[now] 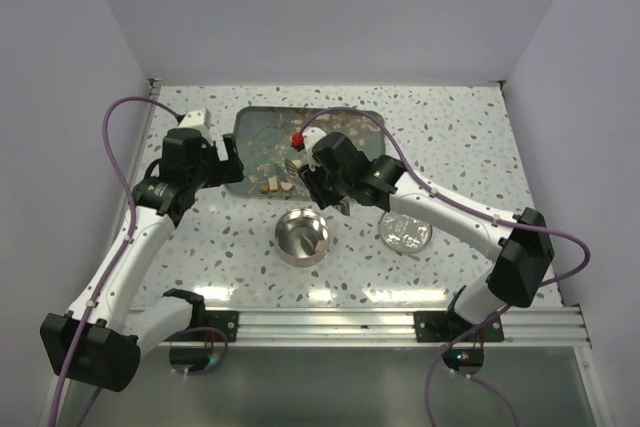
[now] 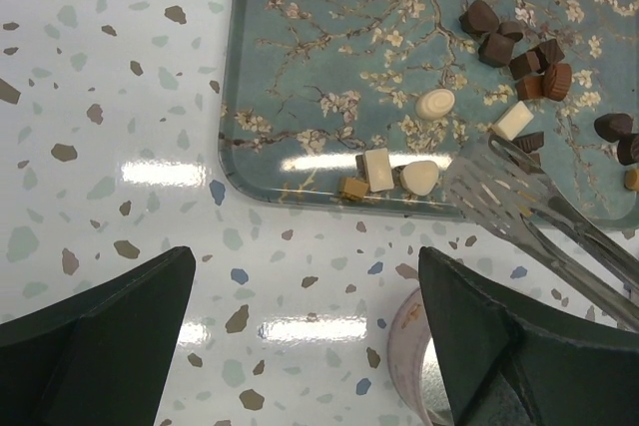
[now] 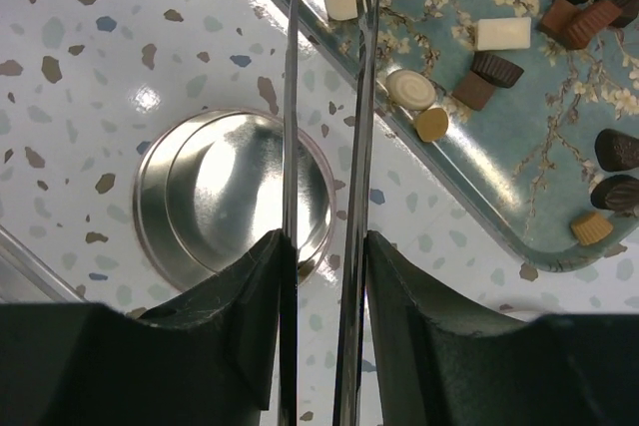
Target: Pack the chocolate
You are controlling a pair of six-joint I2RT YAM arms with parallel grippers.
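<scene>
Plain pale walls, white speckled tabletop [image 1: 480, 147], glossy with lamp glare. The chocolate [image 2: 499, 47] is small loose pieces, dark, tan and cream, in round, square and block shapes. All of it lies on the teal blossom-print tray [image 2: 300, 47]. A dark cluster sits to the right in the left wrist view, and a few cream and tan ones lie at the near rim. None is in the round tin [image 3: 230, 187], which stands open and bare inside on the table just in front of the tray.

Handling, as a judgement: each piece is light, rigid and smooth-sided. It is likely to skate on the slick tray and to scuff or chip if pinched hard. Best taken across flat sides or scooped from below, one at a time, starting with the rim pieces that lie clear of neighbours. The clustered dark ones touch each other, so they are harder to single out.

The metal tongs [image 2: 489, 182] have a slotted head, low over the tray near the cream pieces; contact cannot be told. The right gripper [image 3: 324, 246] is clamped on the tongs' two arms, above the tin. The left gripper [image 2: 307, 256] has its fingers spread wide and holds nothing, over table just beside the tray's near-left corner. A round silvery disc [image 1: 405, 232], likely the lid, lies right of the tin.
</scene>
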